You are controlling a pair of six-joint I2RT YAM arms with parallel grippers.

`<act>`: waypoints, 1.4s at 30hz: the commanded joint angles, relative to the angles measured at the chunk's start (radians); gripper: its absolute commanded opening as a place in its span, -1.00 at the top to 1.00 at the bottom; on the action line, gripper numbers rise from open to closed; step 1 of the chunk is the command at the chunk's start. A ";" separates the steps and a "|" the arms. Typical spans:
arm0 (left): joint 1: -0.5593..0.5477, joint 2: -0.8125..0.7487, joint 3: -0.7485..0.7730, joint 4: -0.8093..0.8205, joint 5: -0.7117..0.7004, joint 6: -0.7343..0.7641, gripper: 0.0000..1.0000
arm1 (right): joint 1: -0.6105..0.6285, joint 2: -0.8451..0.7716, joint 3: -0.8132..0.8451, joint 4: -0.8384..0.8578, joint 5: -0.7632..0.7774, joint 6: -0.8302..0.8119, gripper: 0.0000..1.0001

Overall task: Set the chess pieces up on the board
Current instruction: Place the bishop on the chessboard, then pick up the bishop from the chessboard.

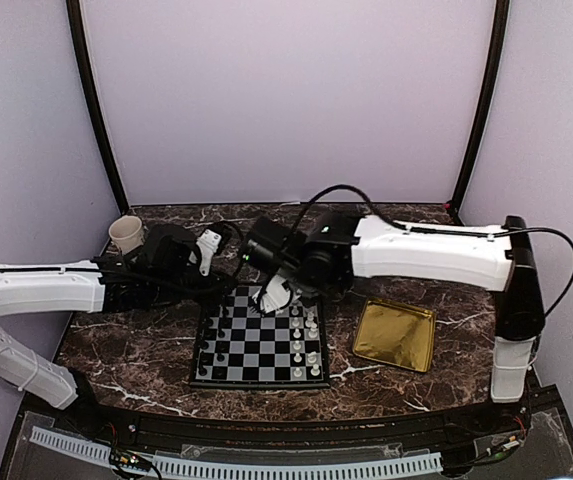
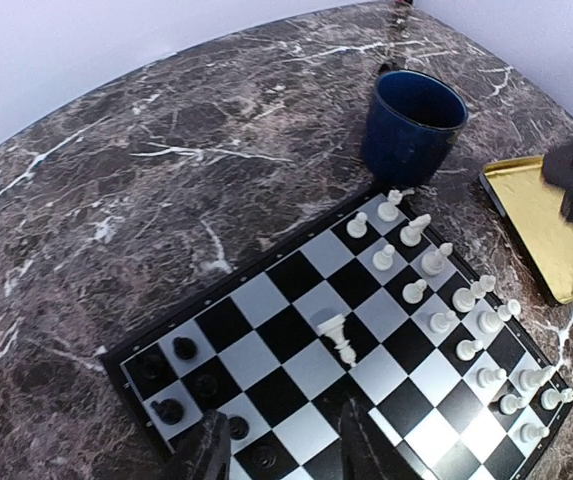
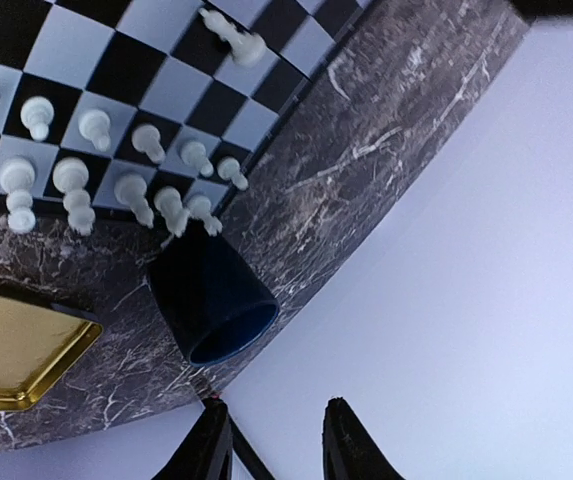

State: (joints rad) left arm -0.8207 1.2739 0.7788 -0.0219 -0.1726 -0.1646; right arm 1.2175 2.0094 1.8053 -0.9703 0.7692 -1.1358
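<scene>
Chess piece (image 2: 338, 338) lay tipped on the board (image 2: 266, 300), nearer the right pincer (image 3: 274, 408); it and the left pincer (image 2: 281, 415) gaped empty.

The board (image 2: 256, 300) is black-and-grey checkered, the chess pieces (image 2: 434, 260) cream-white (tray (image 2: 556, 235) gold).

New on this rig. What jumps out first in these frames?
The board sits mid-table, with the cream-white chess pieces packed in two rows along its right edge. One lone white piece seems to lie tipped over mid-board. A dark blue cup stands just off the board's far right corner, and a shiny gold tray lies to the board's right.
</scene>
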 commanded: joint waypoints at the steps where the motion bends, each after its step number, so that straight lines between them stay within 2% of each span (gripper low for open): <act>1: 0.003 0.131 0.106 -0.038 0.143 0.047 0.20 | -0.106 -0.145 -0.059 -0.069 -0.184 0.107 0.34; 6: 0.003 0.331 0.295 -0.194 0.163 0.152 0.20 | -0.268 -0.304 -0.218 -0.017 -0.435 0.243 0.35; 9: 0.005 0.426 0.419 -0.373 0.171 0.242 0.17 | -0.381 -0.399 -0.307 0.029 -0.618 0.320 0.36; 11: 0.005 0.488 0.503 -0.510 0.240 0.334 0.15 | -0.453 -0.477 -0.362 0.065 -0.740 0.369 0.36; 14: 0.005 0.538 0.567 -0.625 0.278 0.451 0.13 | -0.548 -0.552 -0.453 0.114 -0.917 0.418 0.30; 16: 0.007 0.542 0.568 -0.639 0.291 0.516 0.12 | -0.602 -0.604 -0.505 0.133 -1.030 0.419 -0.01; 17: 0.008 0.544 0.566 -0.645 0.305 0.557 0.11 | -0.636 -0.633 -0.526 0.153 -1.085 0.423 -0.26; 19: 0.009 0.557 0.575 -0.678 0.315 0.600 0.10 | -0.680 -0.682 -0.568 0.209 -1.180 0.450 -1.00; 24: 0.014 0.581 0.578 -0.706 0.362 0.621 0.10 | -0.699 -0.648 -0.542 0.161 -1.264 0.486 -0.95; 34: 0.014 0.635 0.551 -0.659 0.250 0.612 0.14 | -0.699 -0.628 -0.542 0.151 -1.325 0.500 -1.00; 42: 0.010 0.639 0.543 -0.695 0.179 0.575 0.23 | -0.699 -0.612 -0.538 0.134 -1.326 0.497 -0.79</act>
State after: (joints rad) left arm -0.8120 1.9186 1.3384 -0.6792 0.0677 0.4290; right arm 0.5217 1.3903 1.2526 -0.8330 -0.5297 -0.6449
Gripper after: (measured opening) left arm 0.387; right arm 0.909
